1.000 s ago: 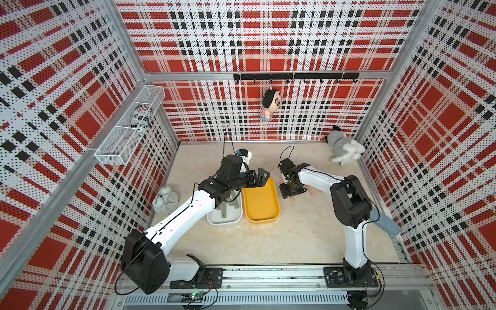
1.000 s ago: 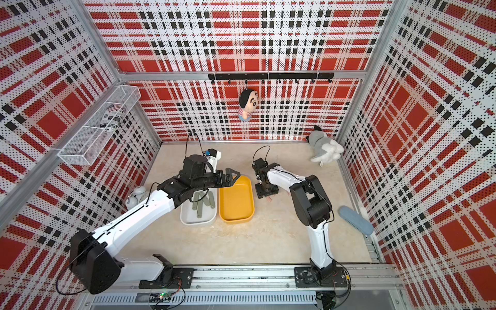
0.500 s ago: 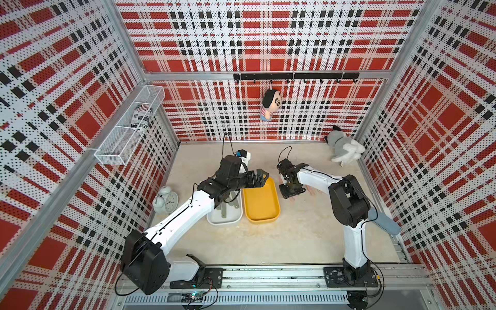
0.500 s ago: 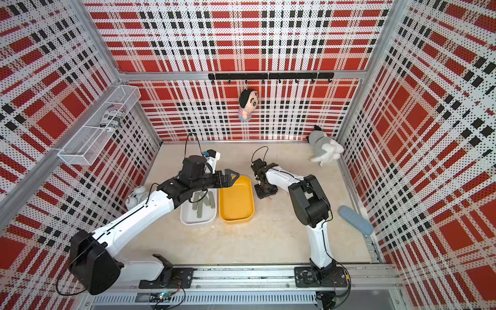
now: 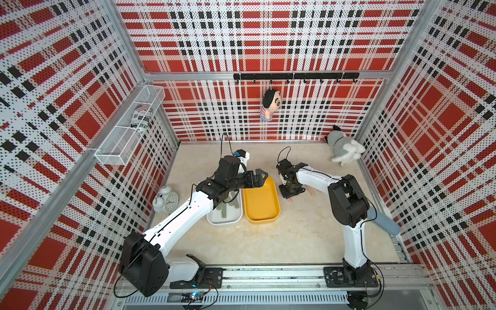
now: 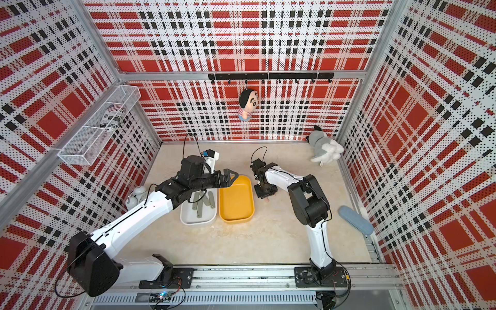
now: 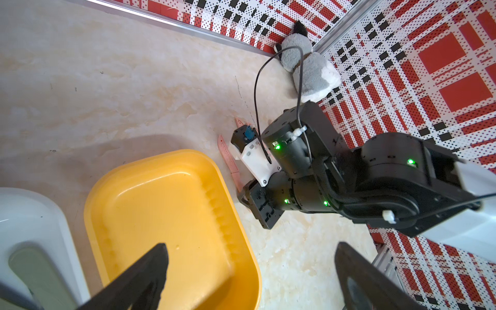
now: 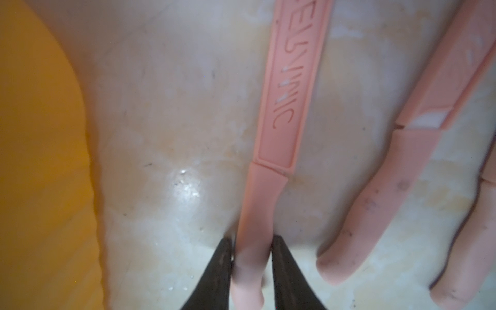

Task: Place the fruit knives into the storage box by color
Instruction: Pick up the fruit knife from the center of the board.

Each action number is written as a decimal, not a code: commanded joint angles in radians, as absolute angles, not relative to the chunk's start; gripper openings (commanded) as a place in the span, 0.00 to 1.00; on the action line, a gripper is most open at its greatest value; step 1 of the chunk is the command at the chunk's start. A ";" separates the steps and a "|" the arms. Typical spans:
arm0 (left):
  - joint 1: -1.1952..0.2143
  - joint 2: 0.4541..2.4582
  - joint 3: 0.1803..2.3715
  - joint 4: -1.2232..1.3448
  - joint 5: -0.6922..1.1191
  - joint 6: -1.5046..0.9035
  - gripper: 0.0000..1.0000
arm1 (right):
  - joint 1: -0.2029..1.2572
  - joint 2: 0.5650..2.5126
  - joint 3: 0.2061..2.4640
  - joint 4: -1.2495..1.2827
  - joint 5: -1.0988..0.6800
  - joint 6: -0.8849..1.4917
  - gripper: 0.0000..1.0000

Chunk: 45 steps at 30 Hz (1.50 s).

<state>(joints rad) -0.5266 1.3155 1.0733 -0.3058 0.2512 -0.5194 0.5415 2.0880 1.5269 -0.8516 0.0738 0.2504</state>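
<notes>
In both top views the right arm [image 5: 316,177] covers most of the pink fruit knives [image 5: 311,191]; only tips show mid-frame on the table [image 5: 295,236], beside the yellow box [image 5: 277,196]. The right wrist view shows the right claw [image 8: 252,255] closed on the plain end of one pink knife [image 8: 290,94], whose lettered end is cut off at the top. The left arm [image 6: 185,188] hides some green knives [image 6: 200,208] in the white box [image 6: 183,214]. The left claw [image 6: 228,178] hangs wide open above the yellow box.
</notes>
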 commanded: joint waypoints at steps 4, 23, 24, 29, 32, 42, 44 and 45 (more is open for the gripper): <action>-0.517 1.292 1.063 -0.290 0.253 -0.518 0.98 | 0.547 2.101 1.542 -0.891 0.092 0.244 0.26; -0.505 1.280 1.055 -0.290 0.253 -0.516 0.98 | 0.545 2.056 1.570 -0.908 0.105 0.250 0.25; -0.503 1.278 1.055 -0.290 0.253 -0.517 0.98 | 0.545 2.054 1.572 -0.910 0.105 0.250 0.25; -0.500 1.273 1.056 -0.294 0.253 -0.514 0.98 | 0.540 2.044 1.585 -0.919 0.106 0.249 0.25; -0.498 1.265 1.054 -0.309 0.246 -0.509 0.98 | 0.539 2.035 1.589 -0.925 0.107 0.249 0.25; -0.477 1.243 1.033 -0.330 0.245 -0.501 0.98 | 0.532 2.013 1.590 -0.937 0.107 0.247 0.24; -0.477 1.242 1.032 -0.331 0.244 -0.500 0.98 | 0.533 2.008 1.592 -0.939 0.107 0.247 0.24; -0.477 1.242 1.031 -0.334 0.244 -0.500 0.98 | 0.532 2.004 1.593 -0.938 0.106 0.248 0.24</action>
